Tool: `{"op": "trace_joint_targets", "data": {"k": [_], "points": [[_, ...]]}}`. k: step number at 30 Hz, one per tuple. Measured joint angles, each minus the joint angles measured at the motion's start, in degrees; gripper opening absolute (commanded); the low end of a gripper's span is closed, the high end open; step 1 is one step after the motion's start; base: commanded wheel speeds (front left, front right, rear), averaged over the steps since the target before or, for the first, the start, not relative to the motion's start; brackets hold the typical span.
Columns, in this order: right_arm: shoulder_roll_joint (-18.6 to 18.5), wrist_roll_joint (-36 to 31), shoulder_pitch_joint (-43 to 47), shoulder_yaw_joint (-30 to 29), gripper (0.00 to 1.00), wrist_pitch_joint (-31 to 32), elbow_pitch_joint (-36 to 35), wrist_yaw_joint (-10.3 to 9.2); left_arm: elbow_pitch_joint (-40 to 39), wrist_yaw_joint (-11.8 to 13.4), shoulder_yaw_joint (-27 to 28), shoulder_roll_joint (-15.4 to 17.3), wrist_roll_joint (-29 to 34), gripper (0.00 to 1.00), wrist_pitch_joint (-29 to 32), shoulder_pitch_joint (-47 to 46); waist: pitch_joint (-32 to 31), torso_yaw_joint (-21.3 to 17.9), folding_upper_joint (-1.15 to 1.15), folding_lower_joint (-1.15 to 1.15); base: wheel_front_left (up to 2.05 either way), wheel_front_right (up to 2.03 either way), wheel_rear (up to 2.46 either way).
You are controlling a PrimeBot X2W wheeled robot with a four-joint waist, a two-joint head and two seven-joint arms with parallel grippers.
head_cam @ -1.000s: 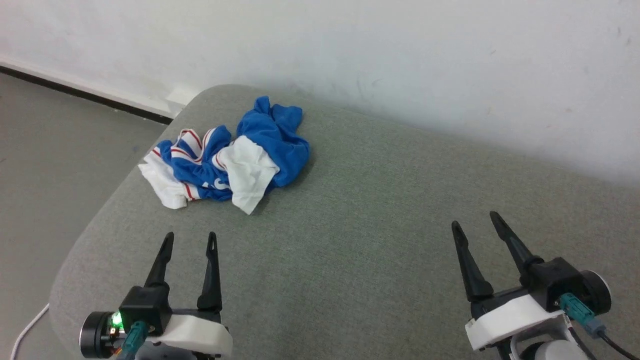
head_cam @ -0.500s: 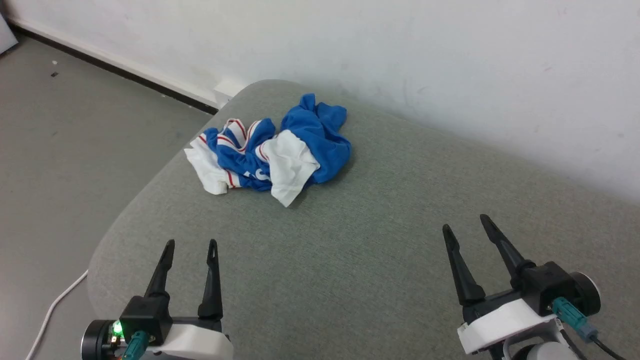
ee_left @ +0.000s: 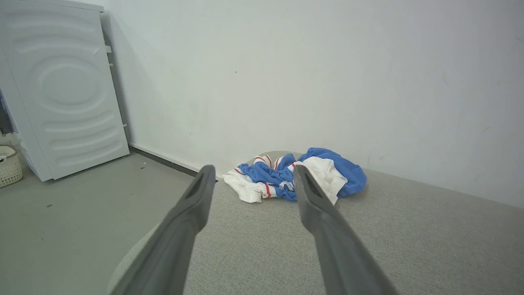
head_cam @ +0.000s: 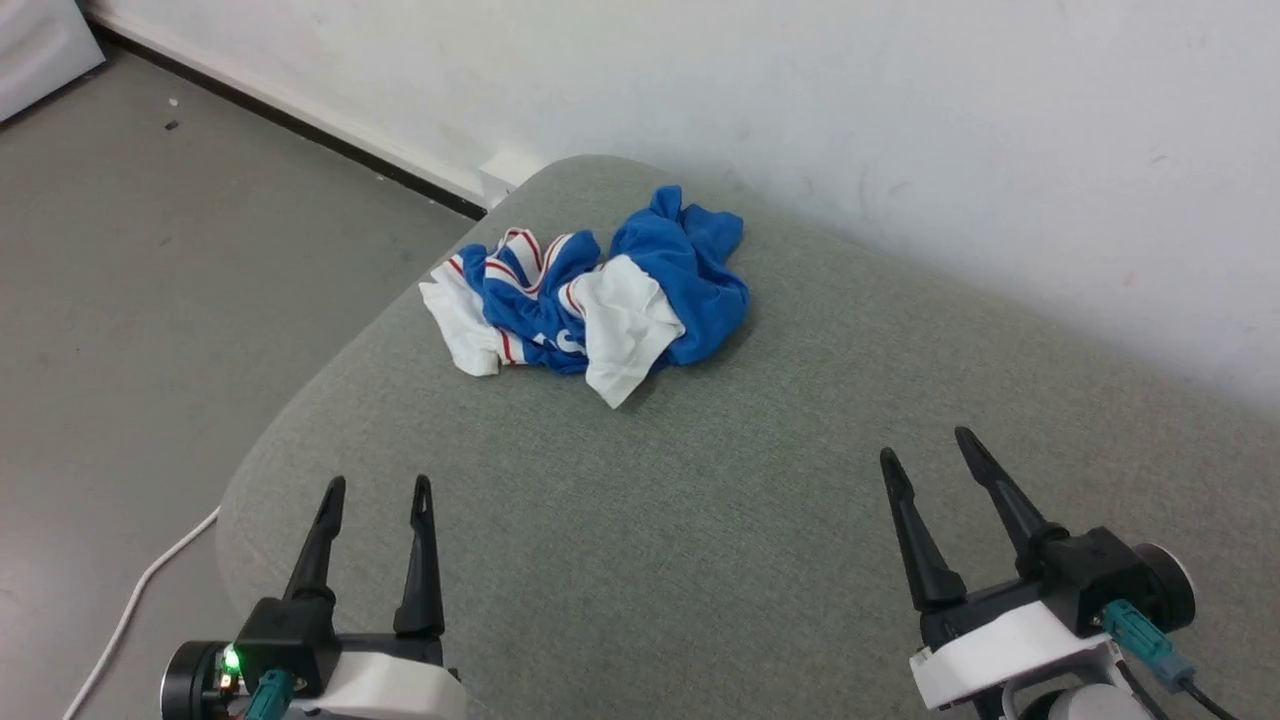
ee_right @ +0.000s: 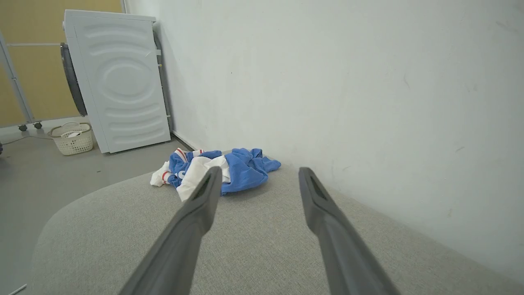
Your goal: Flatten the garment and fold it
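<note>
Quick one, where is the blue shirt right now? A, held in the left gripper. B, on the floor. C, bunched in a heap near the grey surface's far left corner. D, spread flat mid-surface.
C: the garment lies crumpled on the grey surface by its far left rounded corner, while the left gripper and right gripper are both open and apart from it.
</note>
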Motion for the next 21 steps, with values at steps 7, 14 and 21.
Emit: {"op": "trace_joint_targets", "data": {"k": [7, 14, 21], "points": [[0.01, 0.59, -0.01, 0.27, 1.00, -0.36, 0.02, 0.00, 0.04, -0.09, 0.03, -0.02, 0.08, 1.00, -0.21, 0.25, -0.11, -0.23, 0.00, 0.00, 0.00, 0.00, 0.00], [0.02, 0.73, 0.01, 0.27, 1.00, -0.37, -0.34, 0.00, -0.44, -1.68, -0.49, -0.02, -3.52, 1.00, -0.21, -0.62, 0.37, -0.54, 0.00, 0.00, 0.00, 0.00, 0.00], [0.02, -0.89, -0.52, -0.29, 1.00, -0.38, -1.57, 0.00, -0.08, -6.55, -1.46, 2.78, -6.34, 1.00, 2.72, -16.52, 2.56, -0.13, 0.00, 0.00, 0.00, 0.00, 0.00]]}}
